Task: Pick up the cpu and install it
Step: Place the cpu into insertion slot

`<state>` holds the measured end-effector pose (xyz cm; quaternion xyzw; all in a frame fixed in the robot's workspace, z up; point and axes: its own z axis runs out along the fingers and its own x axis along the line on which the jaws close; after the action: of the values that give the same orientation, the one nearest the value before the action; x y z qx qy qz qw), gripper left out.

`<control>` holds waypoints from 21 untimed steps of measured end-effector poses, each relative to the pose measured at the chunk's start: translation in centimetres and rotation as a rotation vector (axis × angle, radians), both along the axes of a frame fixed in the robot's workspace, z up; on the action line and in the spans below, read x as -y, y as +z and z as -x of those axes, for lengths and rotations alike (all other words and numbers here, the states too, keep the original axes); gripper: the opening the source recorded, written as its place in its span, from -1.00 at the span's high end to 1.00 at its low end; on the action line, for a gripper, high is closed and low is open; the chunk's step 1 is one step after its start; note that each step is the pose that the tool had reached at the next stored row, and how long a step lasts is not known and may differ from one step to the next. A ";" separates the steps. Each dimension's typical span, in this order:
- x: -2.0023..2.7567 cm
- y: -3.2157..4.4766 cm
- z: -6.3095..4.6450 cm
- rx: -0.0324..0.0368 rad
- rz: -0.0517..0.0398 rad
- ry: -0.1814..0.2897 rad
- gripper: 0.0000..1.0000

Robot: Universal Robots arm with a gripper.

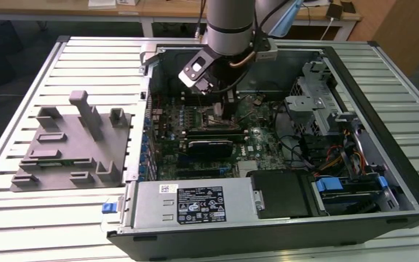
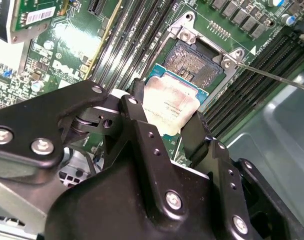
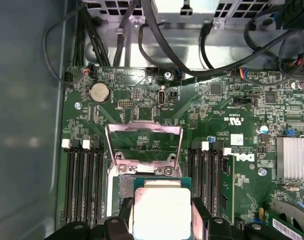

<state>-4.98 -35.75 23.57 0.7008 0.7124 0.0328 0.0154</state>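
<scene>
The install step is judged to be in hand: the pick-up is done and the placing is not. The cpu [image 2: 171, 102] is gripped by its two opposite edges between the black fingers [image 2: 136, 117] of the gripper [image 2: 167, 117], which is clamped on the chip with its silvery top facing the wrist cameras.

In the exterior view the arm is seen reaching down into the open computer case [image 1: 406, 183], over the far part of the motherboard [image 1: 195, 139]. The grey fixture [image 1: 64, 147] is left on the slatted table [image 1: 20, 71], well apart, to the exterior view's left of the case.

In the second wrist view the chip is held just beside the socket [image 2: 194, 65] and overlaps its near edge. Most of the contact field is left uncovered. Whether the chip touches the socket frame cannot be told. In the first wrist view the load plate [image 3: 144, 137] is seen swung open on the far side of the chip, so the seat is clear. The memory slots [image 3: 84, 180] run close by on both sides.

The next move is judged to call for a small sideways correction until the chip is centred over the seat. Its edges must be kept square to the frame and its face level, since bent contacts are the risk if it is lowered askew. The thin retention lever [image 2: 272, 77] must be kept clear of.
</scene>
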 end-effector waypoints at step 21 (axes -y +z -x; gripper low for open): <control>-0.66 -1.78 0.3 0.0003 0.0105 0.027 -0.08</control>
<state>-5.28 -35.09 21.79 0.6911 0.7219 0.0293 0.0188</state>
